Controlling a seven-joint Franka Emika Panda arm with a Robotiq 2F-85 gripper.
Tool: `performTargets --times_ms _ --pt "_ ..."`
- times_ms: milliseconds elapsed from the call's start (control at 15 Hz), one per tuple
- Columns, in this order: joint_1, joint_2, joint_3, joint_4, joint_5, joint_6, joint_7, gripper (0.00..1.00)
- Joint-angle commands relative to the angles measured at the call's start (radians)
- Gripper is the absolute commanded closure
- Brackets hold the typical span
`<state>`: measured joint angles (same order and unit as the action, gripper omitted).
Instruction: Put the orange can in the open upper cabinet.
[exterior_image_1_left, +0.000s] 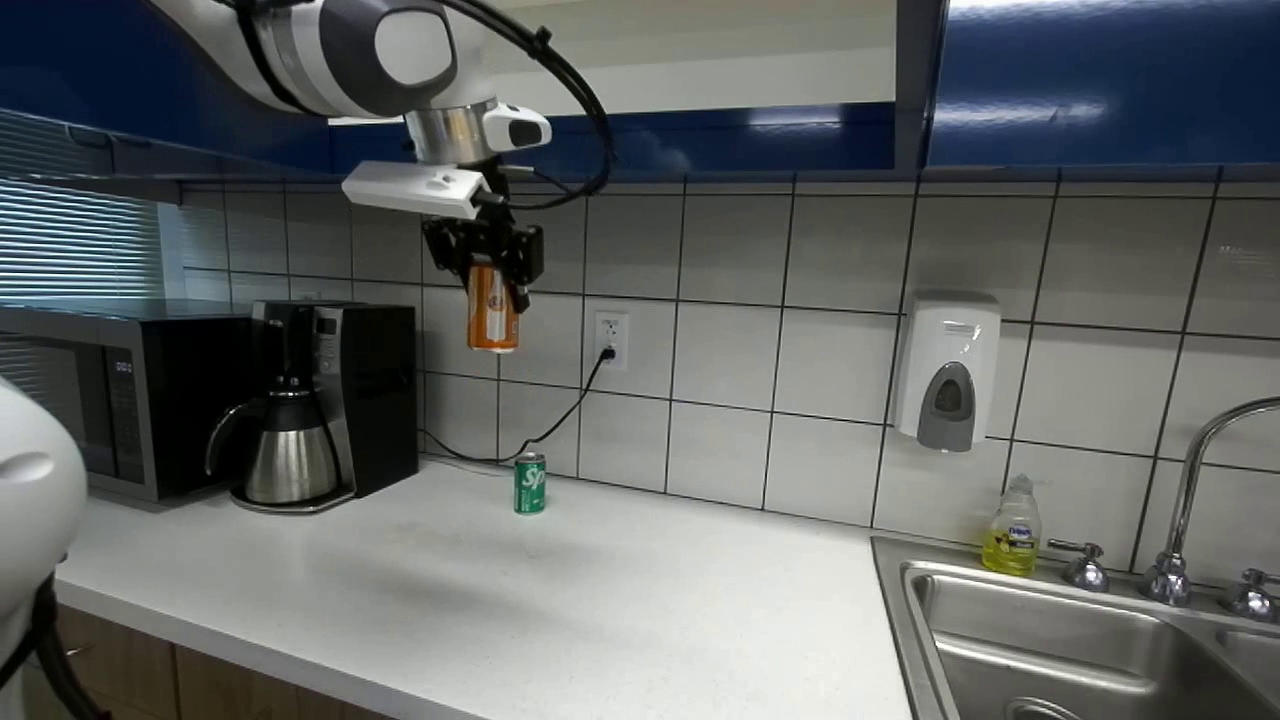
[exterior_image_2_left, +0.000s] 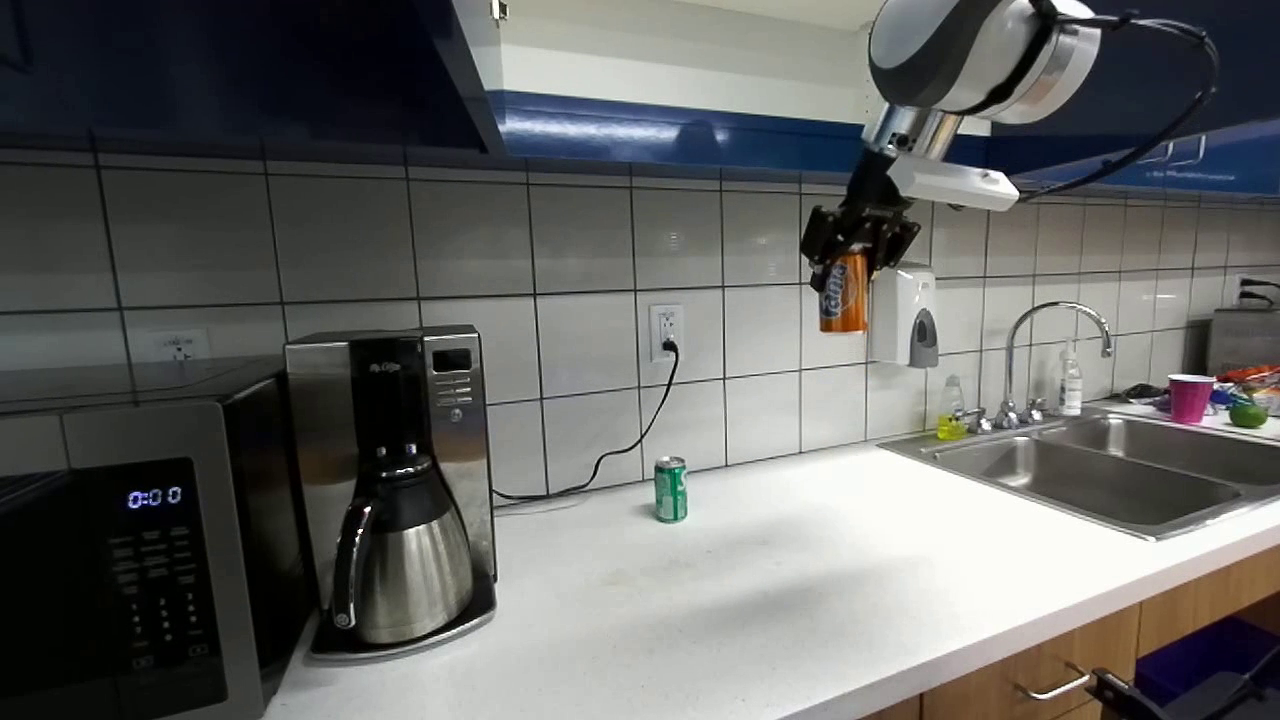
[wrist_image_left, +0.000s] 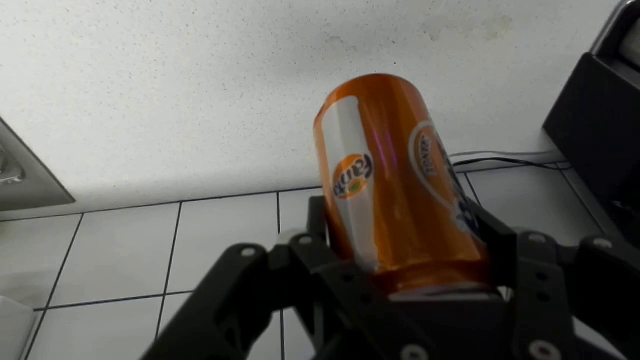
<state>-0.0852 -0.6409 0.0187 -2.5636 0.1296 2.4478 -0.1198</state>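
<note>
Plainly, the gripper (wrist_image_left: 400, 215) is pinching the orange can (exterior_image_2_left: 846, 298), which is hanging toward five o'clock, below the open upper cabinet (exterior_image_2_left: 680, 55), in an exterior view. Swinging in too low (the can is dangling downward) could be knocking it against the blue lip (exterior_image_2_left: 660, 136). The orange can is reading "Fanta", the green can (exterior_image_1_left: 530, 484) "Sp", the microwave (exterior_image_2_left: 150, 530) "0:00".
</note>
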Motion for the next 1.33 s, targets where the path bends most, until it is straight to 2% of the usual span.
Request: performTargets --times_ms 0,533,1267 --pt "0.025 -0.038 -0.018 0.085 -0.032 -0.107 0.057 0.61" --pt "0.033 -0.002 -0.011 0.357 -0.014 -0.267 0.141 0.61" --pt "0.031 0.16 0.035 0.693 -0.041 -0.357 0.271 0.61"
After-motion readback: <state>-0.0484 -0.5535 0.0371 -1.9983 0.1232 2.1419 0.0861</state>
